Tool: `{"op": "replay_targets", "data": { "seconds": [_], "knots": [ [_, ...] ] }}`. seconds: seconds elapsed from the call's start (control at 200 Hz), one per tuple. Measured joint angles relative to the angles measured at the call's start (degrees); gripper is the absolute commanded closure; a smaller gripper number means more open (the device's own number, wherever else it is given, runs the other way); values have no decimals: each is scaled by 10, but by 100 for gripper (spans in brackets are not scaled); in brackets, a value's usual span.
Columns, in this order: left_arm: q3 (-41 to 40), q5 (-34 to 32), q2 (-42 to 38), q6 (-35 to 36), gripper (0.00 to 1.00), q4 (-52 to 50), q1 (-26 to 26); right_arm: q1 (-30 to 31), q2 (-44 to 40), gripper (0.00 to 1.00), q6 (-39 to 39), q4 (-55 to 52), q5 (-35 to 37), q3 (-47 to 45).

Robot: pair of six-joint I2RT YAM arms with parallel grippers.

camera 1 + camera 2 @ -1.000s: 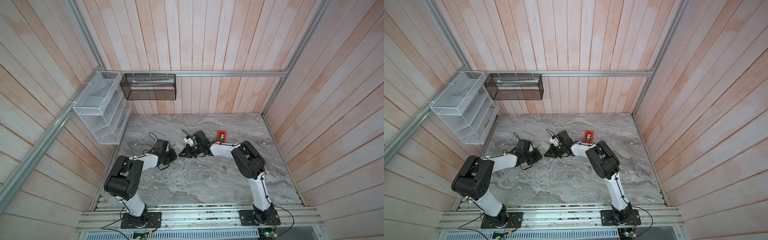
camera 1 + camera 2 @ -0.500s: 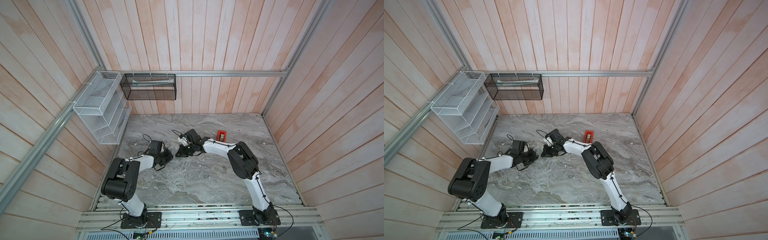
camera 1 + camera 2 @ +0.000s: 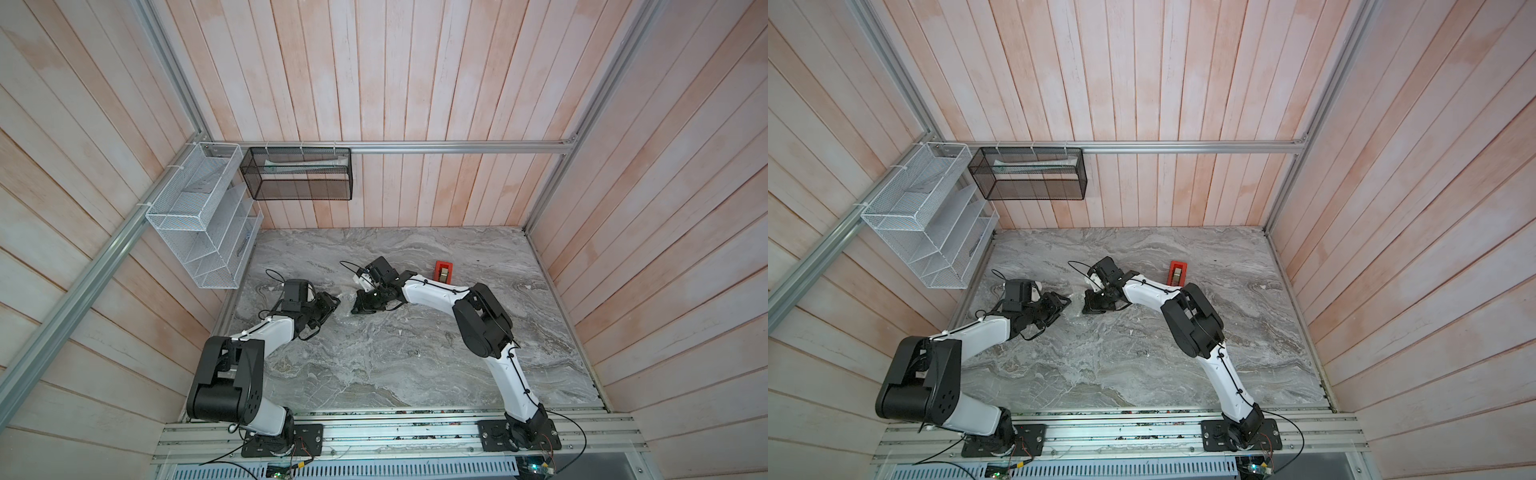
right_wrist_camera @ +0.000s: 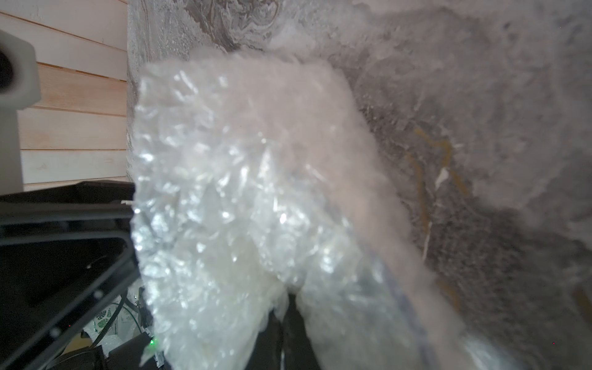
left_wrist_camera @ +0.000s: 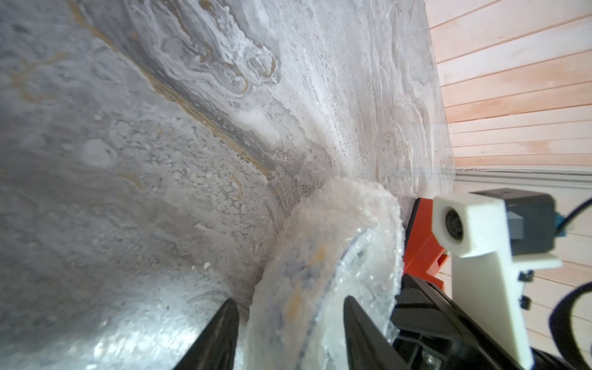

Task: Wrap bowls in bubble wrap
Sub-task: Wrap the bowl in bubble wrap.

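**Desk:** What is the left gripper doing?

**Me:** On my left wrist feed the left gripper [image 5: 290,301] stands parted, one finger on each side of the wrapped bowl [image 5: 296,288]. I see a sliver of table [image 5: 128,192] between one finger and the wrap. The other finger overlaps the bundle, so I can't tell whether it touches. I'd call it open, not clamped.

**Desk:** And the right?

**Me:** The right gripper [image 3: 360,306] is closed, pinching a gathered fold of the bubble wrap [image 4: 224,192]. The plastic fills most of that wrist feed.

**Desk:** Where is the bowl?

**Me:** It is inside the wrap, on the marble between the two grippers, near the middle of the table. Only smears of blue and yellow show through the plastic.

**Desk:** Anything crowding me?

**Me:** The red tape dispenser [image 3: 443,271] sits just behind the right forearm. The white camera mount [image 5: 474,230] of the right wrist is close to the bundle. The white wire rack [image 3: 195,216] and the black mesh basket [image 3: 299,174] hang on the walls, well apart.

**Desk:** What's unclear?

**Me:** In both top views the bundle is a pale speck. The bowl's rim and tilt I can't make out, and the right fingertips are buried under wrap.
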Motion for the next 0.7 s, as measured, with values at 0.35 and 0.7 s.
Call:
{"op": "replay_targets", "data": {
  "seconds": [0.35, 0.7],
  "knots": [
    [-6, 15, -31, 1, 16, 23, 1, 7, 9, 100, -3, -23, 16, 22],
    [18, 34, 76, 41, 12, 54, 1, 9, 15, 100, -8, -39, 23, 38]
  ]
}}
